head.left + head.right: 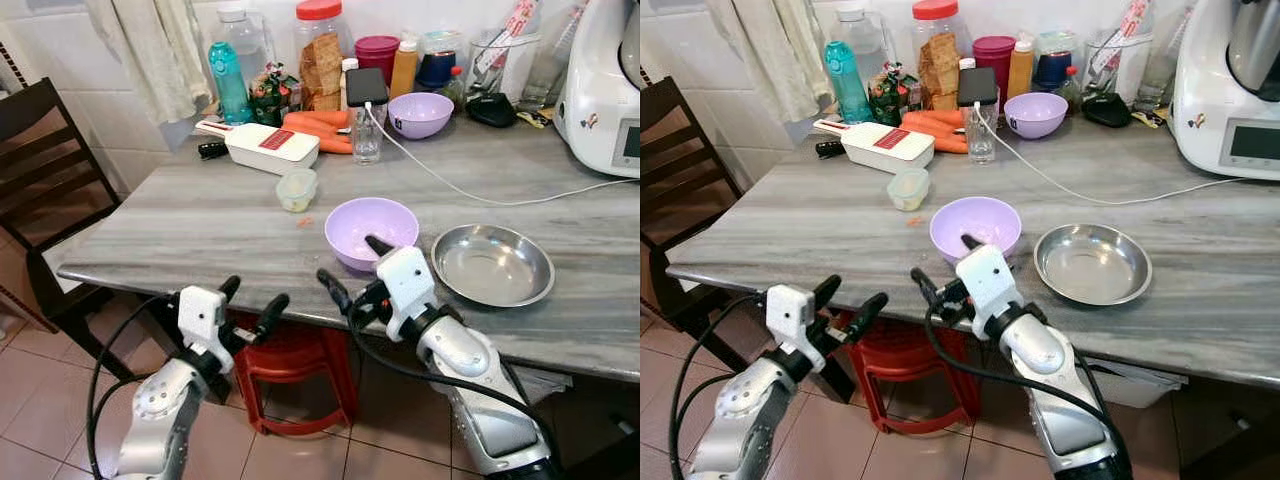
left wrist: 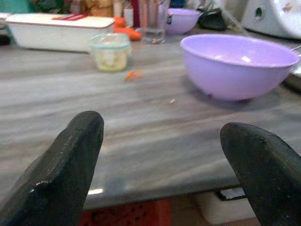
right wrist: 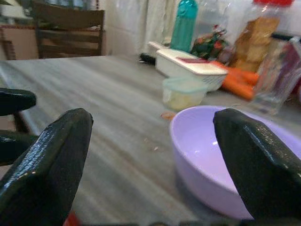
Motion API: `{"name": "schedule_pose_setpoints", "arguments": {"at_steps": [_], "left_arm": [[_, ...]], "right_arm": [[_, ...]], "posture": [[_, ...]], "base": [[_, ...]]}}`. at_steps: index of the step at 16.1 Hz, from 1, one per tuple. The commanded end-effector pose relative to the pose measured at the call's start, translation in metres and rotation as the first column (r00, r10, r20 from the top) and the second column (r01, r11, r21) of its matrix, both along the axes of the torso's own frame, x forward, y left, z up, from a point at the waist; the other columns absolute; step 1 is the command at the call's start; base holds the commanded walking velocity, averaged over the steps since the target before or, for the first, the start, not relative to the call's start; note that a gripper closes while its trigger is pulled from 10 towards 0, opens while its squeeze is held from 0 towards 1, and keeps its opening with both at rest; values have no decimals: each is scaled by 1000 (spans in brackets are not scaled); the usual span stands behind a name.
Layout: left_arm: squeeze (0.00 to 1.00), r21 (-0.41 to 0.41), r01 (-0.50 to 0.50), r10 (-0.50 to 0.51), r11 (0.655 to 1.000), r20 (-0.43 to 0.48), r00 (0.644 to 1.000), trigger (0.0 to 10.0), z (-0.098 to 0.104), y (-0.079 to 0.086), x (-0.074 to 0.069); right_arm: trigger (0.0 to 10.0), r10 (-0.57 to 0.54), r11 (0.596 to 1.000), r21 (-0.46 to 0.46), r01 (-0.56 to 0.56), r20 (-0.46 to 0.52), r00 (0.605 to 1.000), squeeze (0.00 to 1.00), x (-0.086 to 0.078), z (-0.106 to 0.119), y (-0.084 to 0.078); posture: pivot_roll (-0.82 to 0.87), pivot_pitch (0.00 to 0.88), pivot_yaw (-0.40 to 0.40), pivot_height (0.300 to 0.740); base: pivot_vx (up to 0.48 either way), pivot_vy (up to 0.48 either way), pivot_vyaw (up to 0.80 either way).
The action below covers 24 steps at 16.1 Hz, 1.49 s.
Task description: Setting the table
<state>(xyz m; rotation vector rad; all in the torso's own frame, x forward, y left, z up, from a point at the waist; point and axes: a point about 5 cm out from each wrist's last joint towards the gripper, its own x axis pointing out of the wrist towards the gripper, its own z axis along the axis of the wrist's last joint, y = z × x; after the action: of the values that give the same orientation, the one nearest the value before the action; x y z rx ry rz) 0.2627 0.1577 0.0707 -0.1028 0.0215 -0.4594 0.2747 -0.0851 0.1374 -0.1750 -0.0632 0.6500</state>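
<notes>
While my right pincer (image 1: 348, 268) hangs at the near edge of the counter (image 1: 200, 225), its two black fingers are spread wide and hold nothing. One finger reaches up toward the near wall of the lilac bowl (image 1: 371, 229); the other points out over the counter's lip. That bowl lies just ahead of this pincer and a little to its right, sitting upright close to the edge. Being round, it has no long axis, so I judge any approach angle over the rim would serve.

My left pincer (image 1: 250, 303) is also wide open and empty, lower and further left, above counter height, so the right arm is clearly nearer.

Just right of the bowl, apart from it, sits a steel plate (image 1: 492, 264). Left of the bowl the grey surface is bare up to a small lidded tub (image 1: 296, 188), giving room to slide or lift that way.
</notes>
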Motion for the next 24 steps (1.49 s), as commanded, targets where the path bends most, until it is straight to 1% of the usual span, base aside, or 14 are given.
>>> {"name": "schedule_pose_setpoints", "arguments": {"at_steps": [1,4,7,11,14,17,20,23,24], "left_arm": [[0,24,-20,20,999,4,1000,10000,0,7,0],[0,25,-19,19,999,4,1000,10000,-1,7,1],[0,18,-5,5,1000,6,1000,10000,-1,1,2],[0,12,6,-6,1000,6,1000,10000,0,-2,3],[0,7,12,-12,1000,9,1000,10000,0,-4,4],[0,6,12,-12,1000,9,1000,10000,0,-4,3],[0,8,11,-11,1000,9,1000,10000,0,-3,2],[0,7,11,-11,1000,18,1000,10000,3,-3,3],[0,-4,28,-27,1000,36,999,10000,9,-6,4]], "right_arm": [[10000,24,999,29,-23,-30,999,1000,0,-4,4],[10000,40,998,60,-34,-99,994,1000,1,-13,4],[10000,-1,995,94,20,-188,982,1000,10,-31,-7],[10000,-24,995,89,44,-214,976,1000,22,-38,-8],[10000,-35,995,80,52,-209,977,1000,28,-39,-7],[10000,-53,994,81,71,-203,978,1000,33,-39,-10],[10000,-98,990,84,115,-188,977,1000,40,-40,-16],[10000,-98,989,90,115,-173,980,1000,40,-36,-16],[10000,-80,990,107,96,-142,987,1000,35,-28,-15]], "posture": [[-96,0,113,740],[-96,0,113,740],[-103,0,119,740],[-106,0,125,740],[-104,0,125,740],[-98,0,126,740],[-92,0,128,740],[-88,0,129,740],[-88,0,129,740]], "base": [[0,0,0],[0,0,0],[0,0,0],[0,0,0],[0,0,0],[0,0,0],[0,0,0],[0,0,0],[0,0,0]]}}
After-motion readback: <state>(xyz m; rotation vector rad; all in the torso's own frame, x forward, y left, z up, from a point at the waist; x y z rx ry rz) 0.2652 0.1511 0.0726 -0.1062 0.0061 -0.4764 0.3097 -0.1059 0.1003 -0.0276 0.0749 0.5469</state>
